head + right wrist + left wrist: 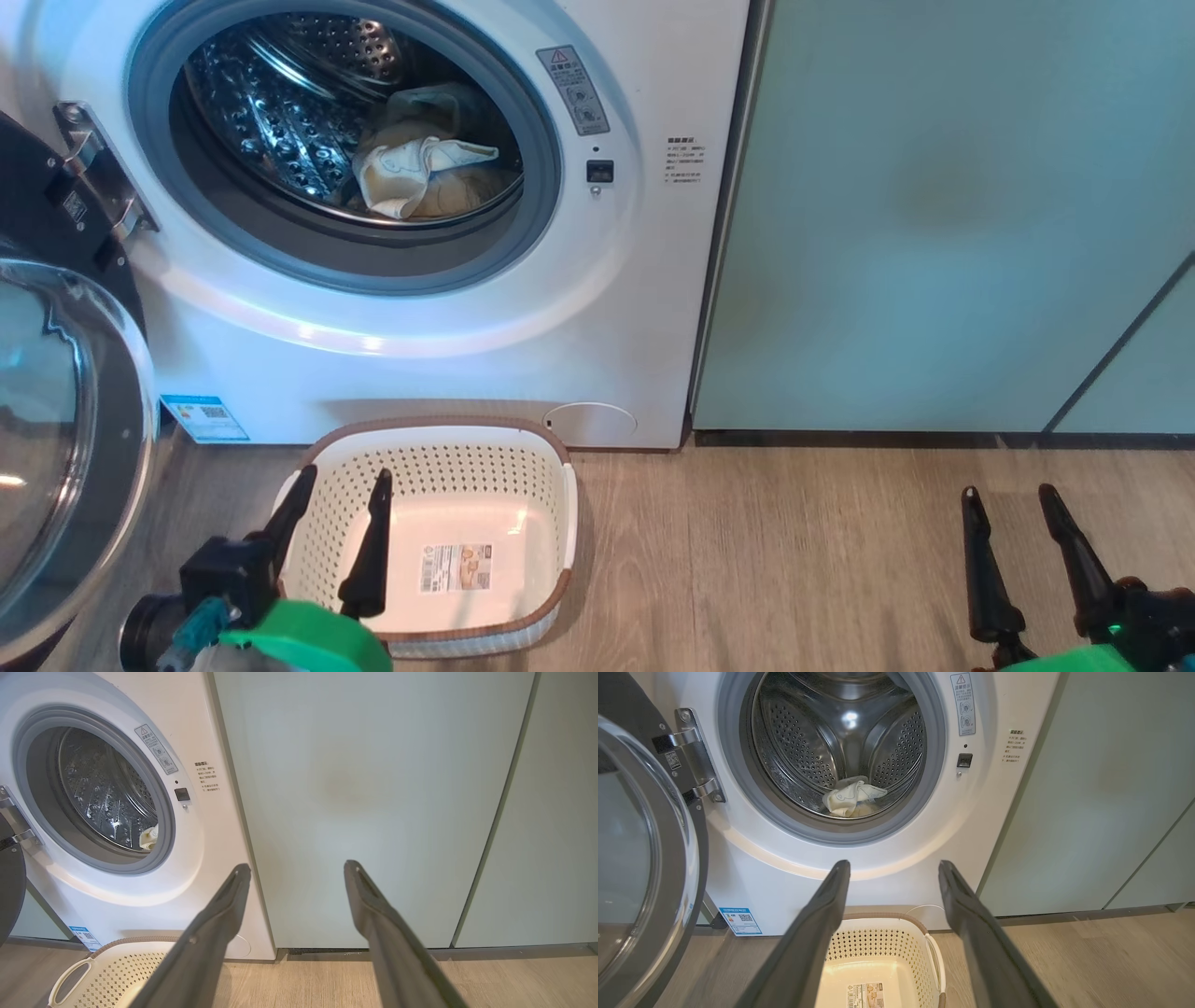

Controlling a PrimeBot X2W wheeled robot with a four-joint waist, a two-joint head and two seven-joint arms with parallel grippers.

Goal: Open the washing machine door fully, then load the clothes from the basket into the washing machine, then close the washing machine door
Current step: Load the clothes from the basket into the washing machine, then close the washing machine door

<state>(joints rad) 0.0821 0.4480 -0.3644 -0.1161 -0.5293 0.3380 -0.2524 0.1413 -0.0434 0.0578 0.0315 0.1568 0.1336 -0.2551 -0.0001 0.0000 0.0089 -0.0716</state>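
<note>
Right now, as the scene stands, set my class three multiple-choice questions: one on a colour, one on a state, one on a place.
1. What colour is the rim of the basket?
A) brown B) blue C) black
2. How does the washing machine door stand?
A) shut B) swung open C) taken off
3. Where do the clothes lie?
A) in the basket B) draped over the washing machine door C) in the drum

Answers:
1 A: a brown band edges the cream basket.
2 B: the door hangs from its hinge, off to the left.
3 C: the pale garments sit at the bottom of the metal drum, and the basket is empty.
</note>
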